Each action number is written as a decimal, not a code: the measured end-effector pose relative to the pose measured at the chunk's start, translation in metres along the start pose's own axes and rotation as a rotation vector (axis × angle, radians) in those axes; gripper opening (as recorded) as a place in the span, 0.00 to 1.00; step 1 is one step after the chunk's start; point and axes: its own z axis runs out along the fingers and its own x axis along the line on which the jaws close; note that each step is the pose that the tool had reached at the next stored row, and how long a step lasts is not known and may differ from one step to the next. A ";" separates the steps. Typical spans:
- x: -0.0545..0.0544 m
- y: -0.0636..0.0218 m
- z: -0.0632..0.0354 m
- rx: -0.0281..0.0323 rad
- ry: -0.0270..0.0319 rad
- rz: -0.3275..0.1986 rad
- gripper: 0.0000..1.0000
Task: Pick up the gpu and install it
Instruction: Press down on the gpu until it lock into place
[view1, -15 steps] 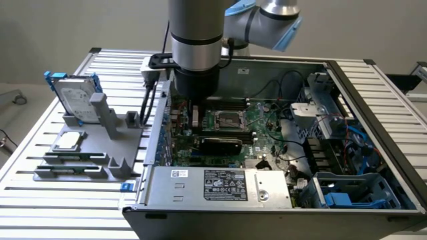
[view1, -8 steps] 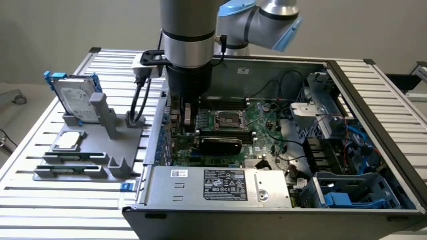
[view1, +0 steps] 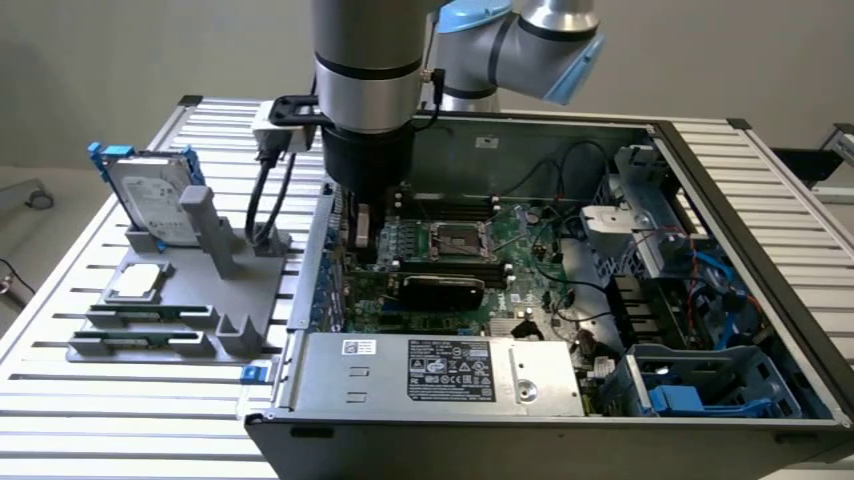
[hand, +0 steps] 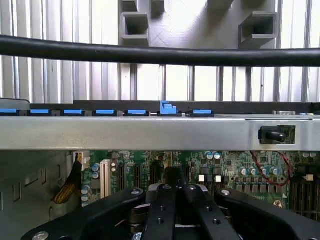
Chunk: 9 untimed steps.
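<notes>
Open computer case (view1: 747, 250), lying on a slatted metal table (view1: 120, 400); motherboard (view1: 461, 255) exposed, silver power supply (view1: 447, 372) along its near edge, blue drive bays (view1: 694, 385) toward the exterior view's right.

Robot arm: reaches straight down into the case at the side toward the exterior view's left. Gripper (view1: 363, 225) low over the motherboard's expansion-slot area, beside the case wall. In the wrist view the gripper (hand: 173, 180) hangs just above the green board, its black fingers (hand: 161, 210) drawn together at the tips. Whether anything is pinched between them, I cannot tell.

Gpu (view1: 445, 290): glossy black card standing on the motherboard near the middle of the case, just past the power supply, near the gripper but apart from it.

Grey parts fixture (view1: 200, 290): on the table outside the case, toward the exterior view's left. Holds an upright silver hard drive in a blue frame (view1: 147, 190) and a flat processor chip (view1: 138, 283).

Black cable (hand: 160, 54): crosses the wrist view above the case wall (hand: 150, 132), which carries a row of blue clips (hand: 168, 107).
</notes>
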 end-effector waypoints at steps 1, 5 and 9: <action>0.000 0.0004 -0.0009 -0.0029 0.0000 0.000 0.11; 0.000 0.0015 -0.0060 -0.0084 0.0000 0.000 0.11; 0.000 0.0028 -0.0093 -0.0102 0.0040 0.001 0.11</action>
